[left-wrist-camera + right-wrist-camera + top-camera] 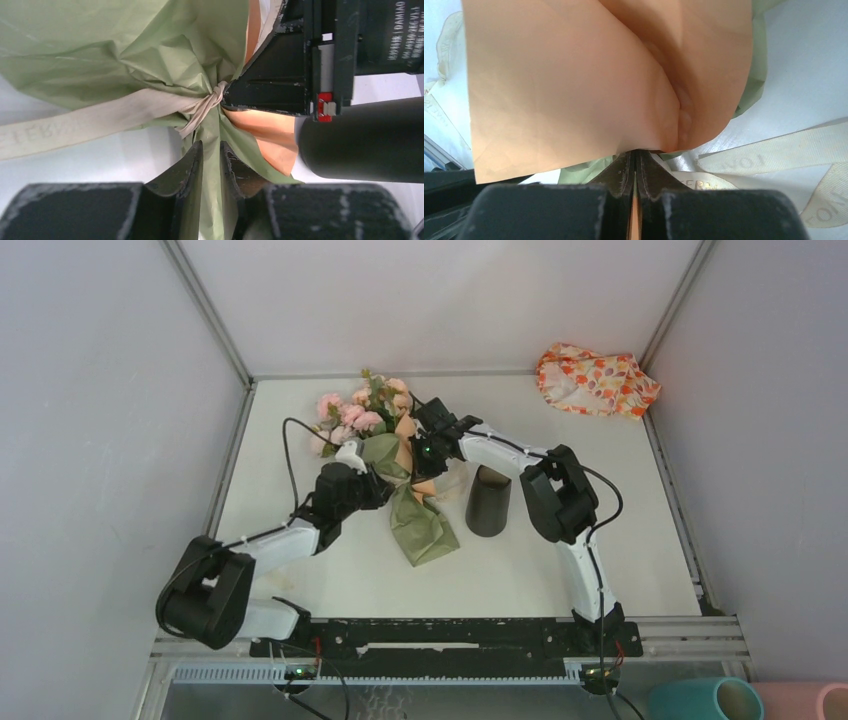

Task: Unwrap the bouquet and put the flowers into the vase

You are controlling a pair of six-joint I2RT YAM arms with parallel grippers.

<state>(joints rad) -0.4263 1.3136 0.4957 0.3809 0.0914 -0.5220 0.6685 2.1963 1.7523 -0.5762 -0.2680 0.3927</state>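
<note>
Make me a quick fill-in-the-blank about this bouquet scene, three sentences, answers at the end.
1. The right pincer is shut on the ___ sheet of the wrap.
2. The ribbon is knotted around the ___ sheet.
3. In the top view, the vase stands to the ___ of the bouquet.
Answers: orange; green; right.

On table (560, 570): bouquet (385, 455) w/ vase (488, 502) just R, cloth (597, 380) far-R corner.
</note>
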